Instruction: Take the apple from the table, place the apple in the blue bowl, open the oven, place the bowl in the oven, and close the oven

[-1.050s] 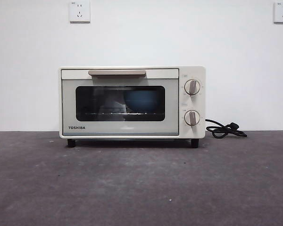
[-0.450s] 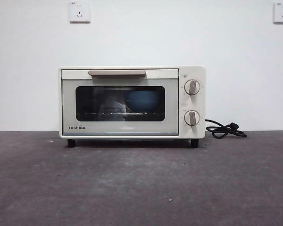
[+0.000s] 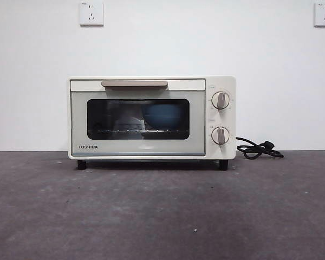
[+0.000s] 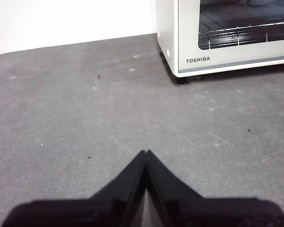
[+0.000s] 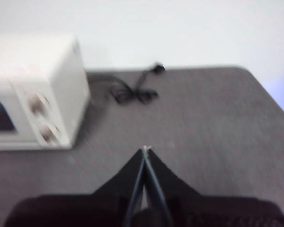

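The cream-white oven point(image 3: 151, 117) stands at the back of the dark grey table point(image 3: 162, 216) with its door closed. Through the dark glass the blue bowl point(image 3: 163, 115) shows on the rack, right of centre. The apple is hidden from every view. My left gripper point(image 4: 146, 152) is shut and empty, hovering over bare table well in front of the oven point(image 4: 227, 35), off its left corner. My right gripper point(image 5: 145, 149) is also shut and empty, over the table to the right of the oven point(image 5: 35, 92). Neither arm shows in the front view.
A black power cord point(image 3: 258, 149) lies coiled on the table right of the oven, also seen as the cord point(image 5: 135, 91) in the right wrist view. Two wall sockets point(image 3: 91, 13) sit high on the white wall behind.
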You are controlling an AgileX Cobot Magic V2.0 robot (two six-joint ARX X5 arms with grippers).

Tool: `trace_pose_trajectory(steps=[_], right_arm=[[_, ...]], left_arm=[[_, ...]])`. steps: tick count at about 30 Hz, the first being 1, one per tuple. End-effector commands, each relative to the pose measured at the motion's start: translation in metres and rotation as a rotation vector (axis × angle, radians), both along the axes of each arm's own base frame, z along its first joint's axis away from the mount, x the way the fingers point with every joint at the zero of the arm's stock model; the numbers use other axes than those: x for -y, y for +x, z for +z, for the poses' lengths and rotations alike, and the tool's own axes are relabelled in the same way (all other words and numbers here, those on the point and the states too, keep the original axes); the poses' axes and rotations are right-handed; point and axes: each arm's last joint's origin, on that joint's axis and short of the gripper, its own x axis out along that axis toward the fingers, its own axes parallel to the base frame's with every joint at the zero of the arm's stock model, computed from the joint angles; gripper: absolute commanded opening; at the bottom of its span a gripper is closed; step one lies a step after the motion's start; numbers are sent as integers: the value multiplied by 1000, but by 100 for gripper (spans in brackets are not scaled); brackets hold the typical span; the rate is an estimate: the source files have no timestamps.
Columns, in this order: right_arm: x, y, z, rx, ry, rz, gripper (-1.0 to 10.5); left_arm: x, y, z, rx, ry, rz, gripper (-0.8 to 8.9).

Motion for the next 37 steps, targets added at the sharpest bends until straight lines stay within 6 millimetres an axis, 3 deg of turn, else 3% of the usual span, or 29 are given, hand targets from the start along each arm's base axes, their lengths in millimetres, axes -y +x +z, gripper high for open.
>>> trace_pose_trajectory(steps=[1,8,20,28,37], right_arm=[[3,-5,-32,16,-29,22,0],[7,-7,-89,116,-13,-6,0],[13,-9,-149,163,5,-71,0],[14,-10,-171,108,-7,-87,0],[13,-10,-171,100,-35,-49,1]], left_arm=[[0,0,-3,-4,2,-3,-4],[0,0,-3,-4,2,-3,-4],[0,0,-3,-4,2,-3,-4],[0,0,-3,-3,2,-2,-4],[0,0,-3,-5,2,-3,-4]])
